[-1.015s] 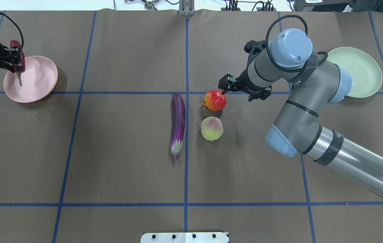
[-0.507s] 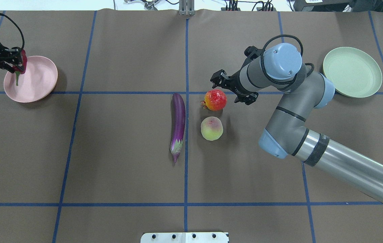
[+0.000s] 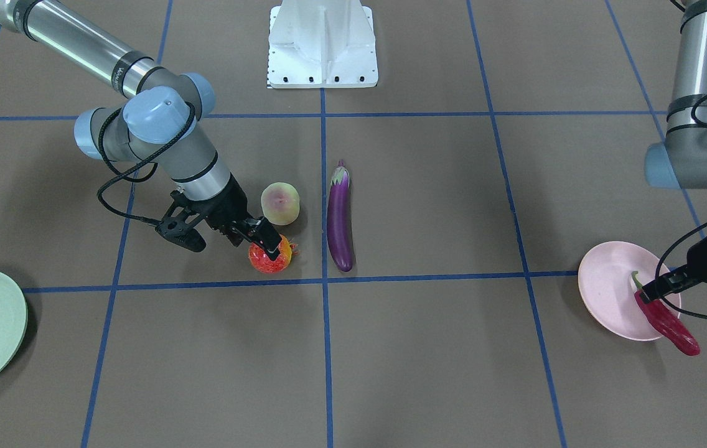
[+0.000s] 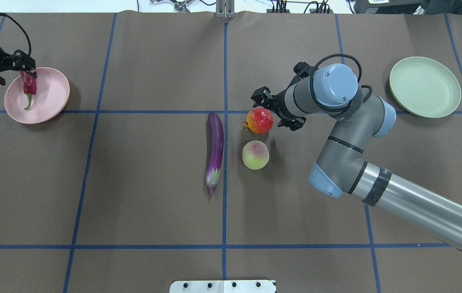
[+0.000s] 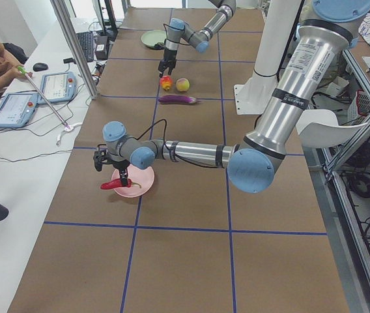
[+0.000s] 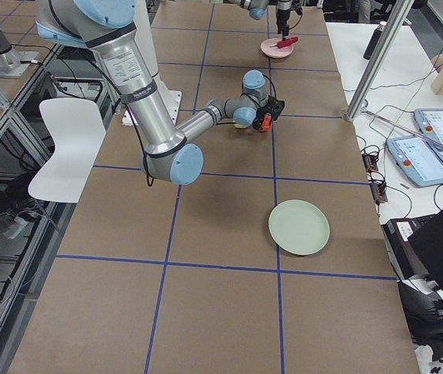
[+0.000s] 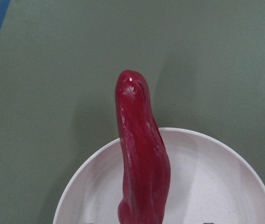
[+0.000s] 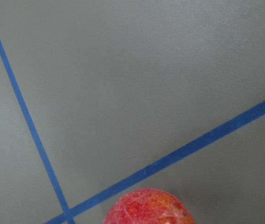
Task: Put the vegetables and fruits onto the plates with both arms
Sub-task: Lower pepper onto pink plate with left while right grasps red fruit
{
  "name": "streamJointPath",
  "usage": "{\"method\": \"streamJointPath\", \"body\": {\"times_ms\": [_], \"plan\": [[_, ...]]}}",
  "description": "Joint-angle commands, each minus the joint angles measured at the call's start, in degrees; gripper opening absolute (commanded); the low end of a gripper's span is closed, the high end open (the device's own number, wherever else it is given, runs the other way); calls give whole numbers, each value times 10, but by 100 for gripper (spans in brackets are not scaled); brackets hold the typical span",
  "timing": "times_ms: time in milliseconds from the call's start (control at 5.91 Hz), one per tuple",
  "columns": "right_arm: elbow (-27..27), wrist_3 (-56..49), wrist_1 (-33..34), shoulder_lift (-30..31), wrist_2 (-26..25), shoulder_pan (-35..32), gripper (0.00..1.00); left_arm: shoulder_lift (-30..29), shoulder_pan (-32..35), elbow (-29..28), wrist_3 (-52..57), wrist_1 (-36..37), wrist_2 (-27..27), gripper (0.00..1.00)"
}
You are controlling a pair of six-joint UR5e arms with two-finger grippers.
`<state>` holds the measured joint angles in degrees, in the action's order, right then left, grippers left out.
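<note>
Since half a second earlier, the right pincer (image 4: 275,109) has been carried toward 9 o'clock in the overhead view, close to the red-orange fruit (image 4: 260,121). The chili (image 4: 29,84) has been let out of the left pincer (image 4: 17,74) onto the pink plate (image 4: 52,99) at the 9 o'clock edge of the bench (image 4: 133,183). Both pincers appear spread, and nothing is pinched by either. The red-orange fruit is centred in the right opening, though in the front view one finger is seen over its top. If that pincer is lowered as it is, the fruit could be struck from above. It could then be rolled toward 6 o'clock into the yellow-green fruit (image 4: 255,154), or toward 9 o'clock into the eggplant (image 4: 215,150), both just beside it. A glancing grip on so round a thing could also be lost on the way to the green plate (image 4: 425,87) at 2 o'clock. On the left, the chili's tip is seen at or past the rim in the front and wrist views. It could be tipped off if brushed when that arm is drawn away.
</note>
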<state>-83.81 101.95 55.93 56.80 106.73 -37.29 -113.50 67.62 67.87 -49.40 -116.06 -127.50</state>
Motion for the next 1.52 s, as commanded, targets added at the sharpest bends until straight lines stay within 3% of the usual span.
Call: {"method": "streamJointPath", "body": {"times_ms": [0,338,507,676,846,1184,1353], "plan": [[7,6,0,1,-10,14,100,-1,1,1,-2,-1,1,100],[12,20,1,-10,-26,18,99,0,1,2,-4,-1,1,100],[13,21,1,-10,-26,18,78,0,0,3,-4,-1,1,100],[13,25,1,-10,-26,18,29,0,1,4,-5,-1,1,100],[11,26,0,-10,-25,18,0,-1,1,6,-10,-1,1,100],[-11,26,4,-13,-20,-7,0,-9,-6,74,-80,2,-6,100],[-9,12,6,-7,-1,-45,0,-8,-66,130,-137,3,-4,100]]}}
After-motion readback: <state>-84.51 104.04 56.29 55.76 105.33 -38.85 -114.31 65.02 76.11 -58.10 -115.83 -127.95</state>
